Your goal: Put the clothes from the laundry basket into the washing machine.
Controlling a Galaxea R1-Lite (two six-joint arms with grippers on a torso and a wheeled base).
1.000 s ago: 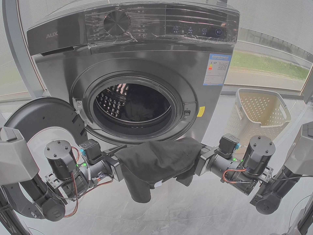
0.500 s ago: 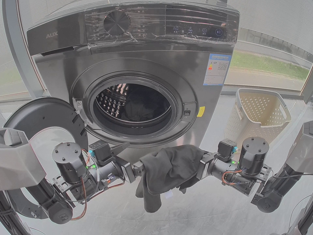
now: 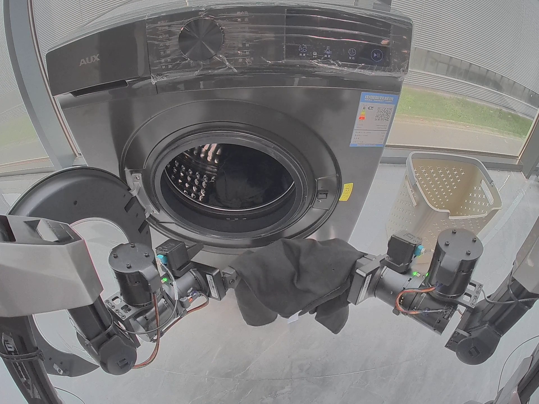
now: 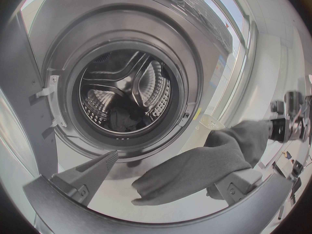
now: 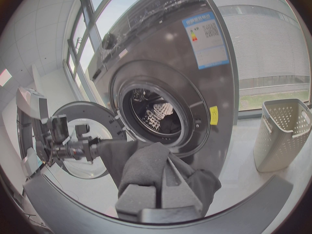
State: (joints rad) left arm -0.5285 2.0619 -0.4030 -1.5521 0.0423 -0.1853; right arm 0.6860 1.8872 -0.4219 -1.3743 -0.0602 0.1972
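A dark garment [image 3: 292, 273] hangs low in front of the washing machine [image 3: 224, 108], just below its open round port [image 3: 230, 183]. My right gripper [image 5: 159, 182] is shut on the garment's right end [image 5: 143, 166]. My left gripper [image 4: 172, 166] is open, and the cloth [image 4: 208, 160] drapes over one of its fingers [image 4: 239, 182]; the other finger [image 4: 97, 169] is bare. In the head view the left gripper [image 3: 216, 262] sits at the garment's left edge. More dark clothes [image 4: 123, 119] lie inside the drum. The cream laundry basket [image 3: 449, 197] stands right of the machine.
The machine's round door [image 3: 73, 203] is swung open to the left, behind my left arm. Pale floor [image 3: 292, 360] lies in front of the machine. Windows run behind the machine and the basket [image 5: 282, 134].
The garment, spread wide between both grippers a second ago, has bunched toward the right gripper and risen a little. My left arm moved right and down a little.
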